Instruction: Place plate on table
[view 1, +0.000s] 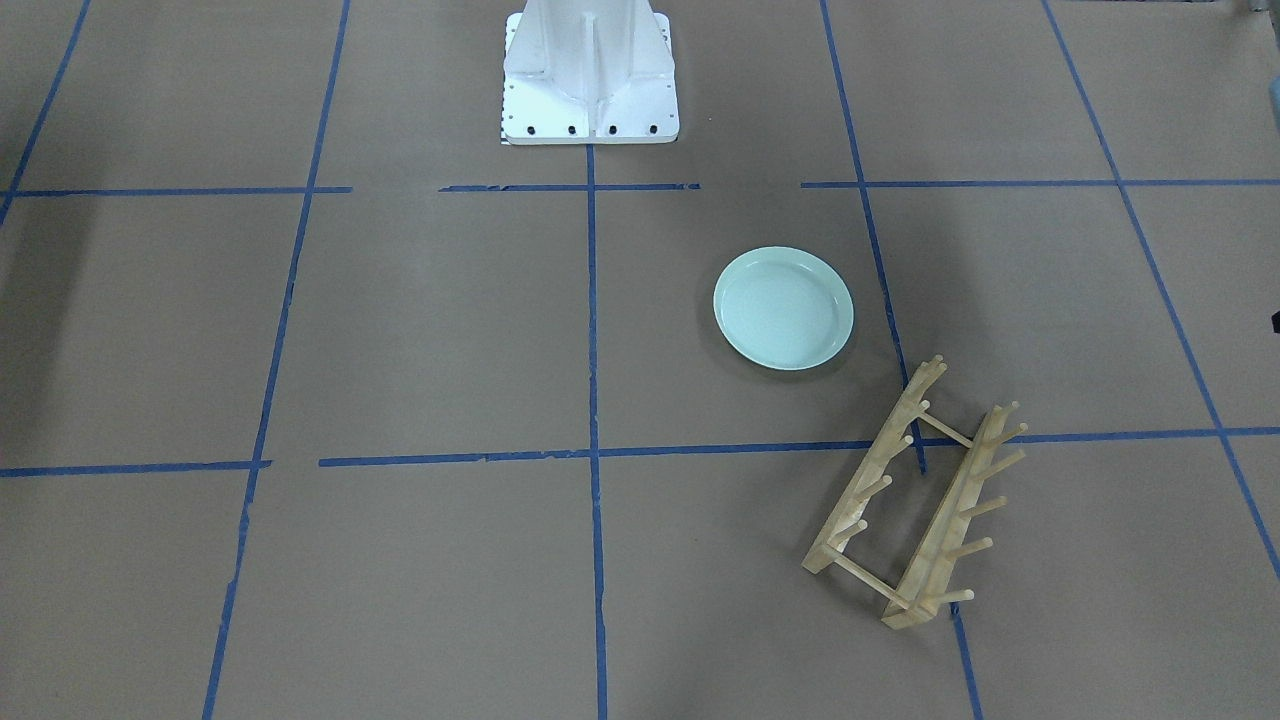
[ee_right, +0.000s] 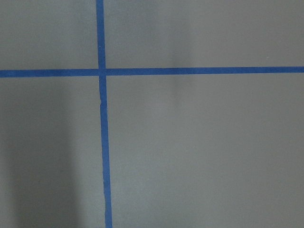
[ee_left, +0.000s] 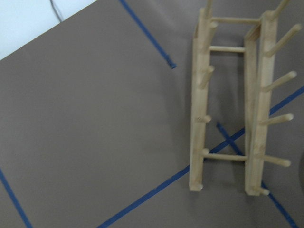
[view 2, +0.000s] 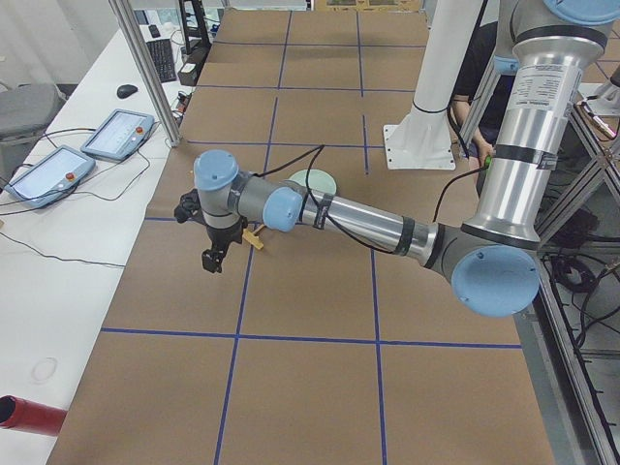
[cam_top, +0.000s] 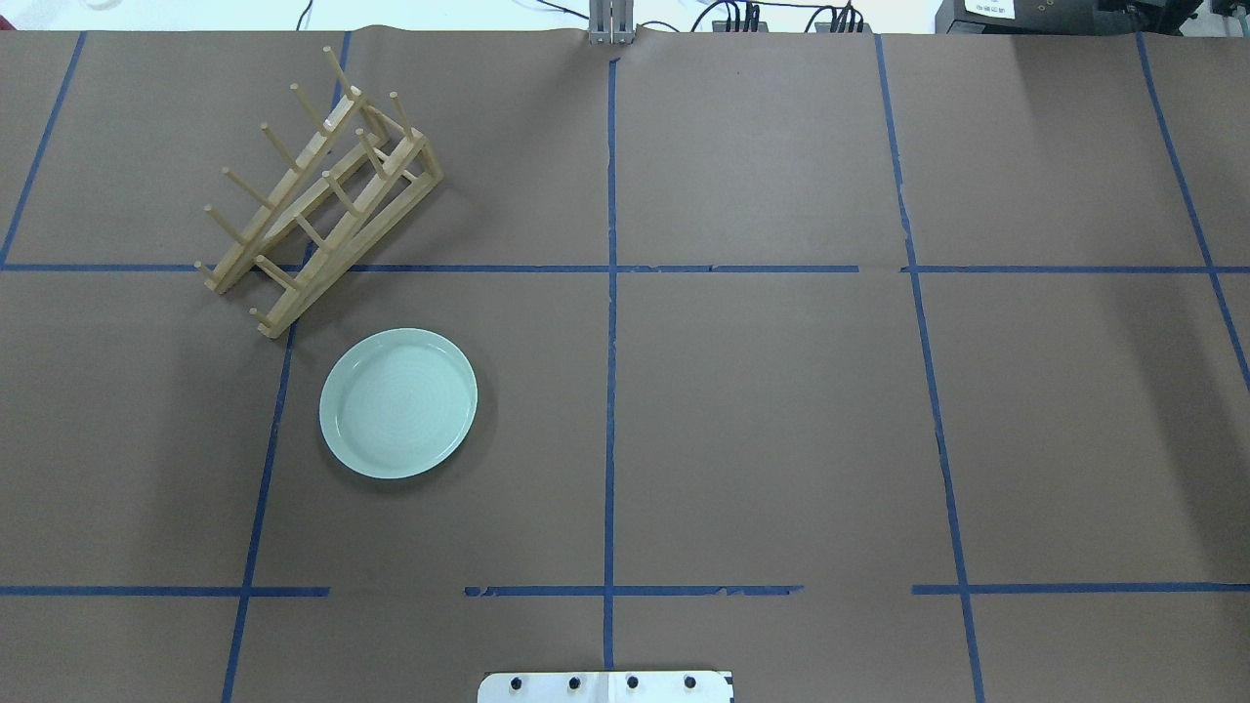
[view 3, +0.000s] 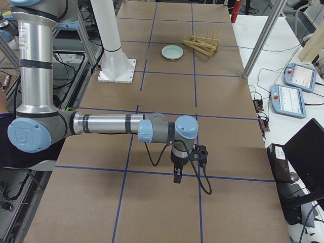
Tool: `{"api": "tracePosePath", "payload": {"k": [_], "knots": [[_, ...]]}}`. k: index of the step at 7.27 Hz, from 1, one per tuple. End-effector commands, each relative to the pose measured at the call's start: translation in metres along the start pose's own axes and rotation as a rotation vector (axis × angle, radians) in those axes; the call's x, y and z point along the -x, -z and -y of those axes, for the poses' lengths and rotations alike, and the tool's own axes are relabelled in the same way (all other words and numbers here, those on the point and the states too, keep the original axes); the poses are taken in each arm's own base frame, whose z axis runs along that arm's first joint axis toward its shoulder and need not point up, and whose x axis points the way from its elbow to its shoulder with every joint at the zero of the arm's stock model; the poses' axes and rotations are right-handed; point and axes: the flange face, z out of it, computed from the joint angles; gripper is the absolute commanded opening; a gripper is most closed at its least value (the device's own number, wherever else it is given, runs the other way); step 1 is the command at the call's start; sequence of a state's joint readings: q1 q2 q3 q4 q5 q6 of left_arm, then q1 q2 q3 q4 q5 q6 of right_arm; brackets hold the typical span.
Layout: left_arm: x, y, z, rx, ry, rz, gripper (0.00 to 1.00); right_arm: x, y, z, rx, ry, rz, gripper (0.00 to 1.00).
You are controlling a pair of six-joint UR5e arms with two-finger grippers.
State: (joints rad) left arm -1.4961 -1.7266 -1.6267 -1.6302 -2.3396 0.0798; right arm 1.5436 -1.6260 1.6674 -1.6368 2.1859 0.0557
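You've got the plate (cam_top: 398, 403) lying flat on the table (cam_top: 762, 410), open side up. It sits in the half nearer the left end, about midway between the robot's edge and the far edge. It's round and shallow, pale mint green, with a smooth glossy face and a low raised rim running all the way around. Faint concentric rings show in the well from the overhead view. A soft shadow hugs its lower side.

The wooden rack (cam_top: 317, 195) is just beyond it, toward the far-left corner. It is near the plate but not touching, and set at an angle across a tape crossing. It's light, unfinished-looking wood: two long rails joined by thin dowel rungs, with rows of round pegs sticking out.

The table itself is matte brown paper, flat, cut into big squares by blue tape lines that are frayed and broken in places. The white metal robot base (view 1: 590, 70) is bolted at the middle of the robot's edge.

The left gripper (view 2: 215, 257) hangs over the left end of the table close to the rack. From the side view alone you can't tell how its jaws stand. The right gripper (view 3: 177, 177) hangs over the right end above a tape line, and again you can't tell whether it is parted or closed.
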Motion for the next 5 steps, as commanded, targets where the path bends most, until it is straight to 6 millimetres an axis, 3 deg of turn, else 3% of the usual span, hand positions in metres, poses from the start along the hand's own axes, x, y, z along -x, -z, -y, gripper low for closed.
{"api": "tracePosePath", "payload": {"k": [1, 5], "knots": [[0.065, -0.010, -0.081, 0.047, 0.157, 0.014, 1.00, 0.000, 0.000, 0.000, -0.001, 0.000, 0.000, 1.00], [0.076, -0.032, -0.141, 0.111, 0.219, 0.010, 1.00, 0.000, 0.000, 0.000, 0.000, -0.001, 0.000, 1.00]]}}
